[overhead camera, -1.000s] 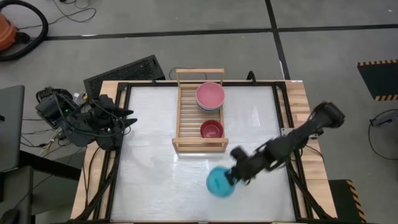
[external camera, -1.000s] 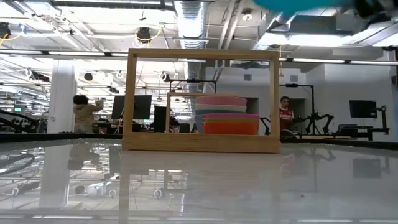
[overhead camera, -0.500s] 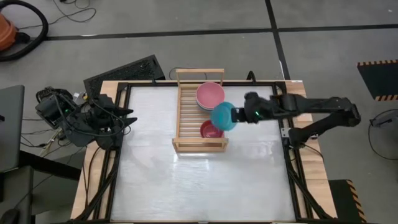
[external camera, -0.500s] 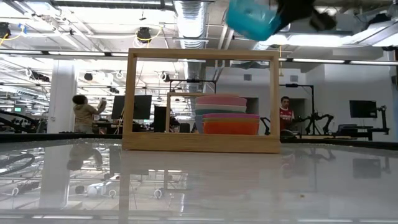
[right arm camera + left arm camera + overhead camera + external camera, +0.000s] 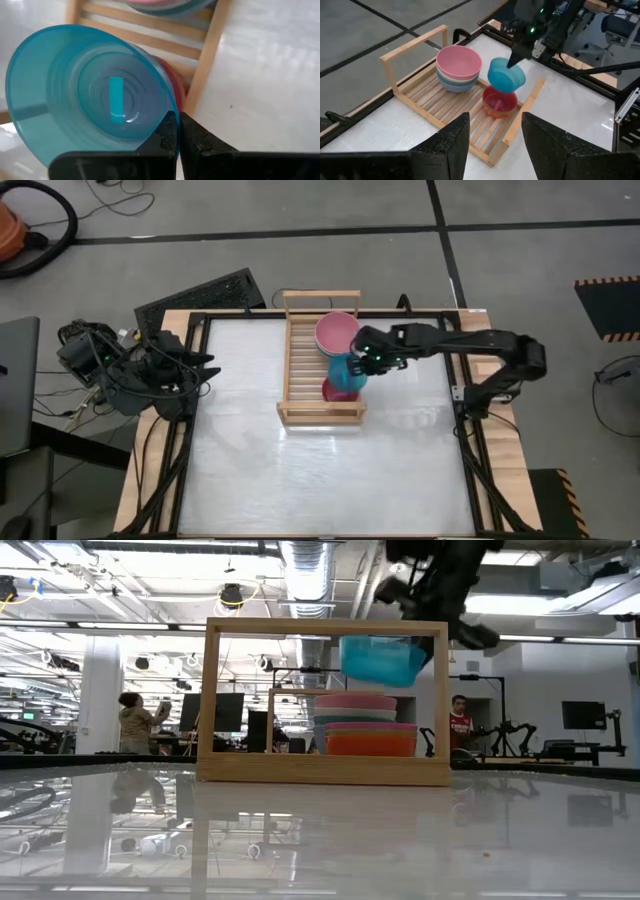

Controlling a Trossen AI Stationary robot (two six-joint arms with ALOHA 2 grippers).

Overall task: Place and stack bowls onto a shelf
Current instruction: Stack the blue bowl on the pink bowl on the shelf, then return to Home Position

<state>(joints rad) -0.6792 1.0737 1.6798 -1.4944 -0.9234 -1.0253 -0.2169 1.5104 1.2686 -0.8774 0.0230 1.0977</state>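
Observation:
My right gripper (image 5: 368, 361) is shut on a small cyan bowl (image 5: 346, 370) and holds it in the air above the small magenta bowl, which sits in an orange-red one. That small stack is at the near end of the wooden shelf (image 5: 300, 360). A stack of larger bowls with a pink one on top (image 5: 337, 333) rests on the slats farther back. My left gripper (image 5: 495, 145) is open and waits over the table's left edge (image 5: 150, 370). My right gripper pinches the cyan bowl's rim (image 5: 169, 116), one finger inside the bowl (image 5: 167, 134) and one outside (image 5: 200, 141). The fingers come from the table's right side, slanting down. The bowl is lifted clear, mouth up and slightly tilted, above the small stack (image 5: 380, 658).
The shelf's end bars (image 5: 326, 628) and side rails (image 5: 362, 412) frame the bowls. The white tabletop (image 5: 300, 470) lies bare around the shelf. A black mat (image 5: 200, 295) lies off the far left corner. People stand in the room behind (image 5: 130, 720).
My right gripper carried the cyan bowl from above the table's near right area toward the far edge and left, over the shelf, then down to just above the small stack. The bowl, tipped sideways on the way, now sits nearly mouth up.

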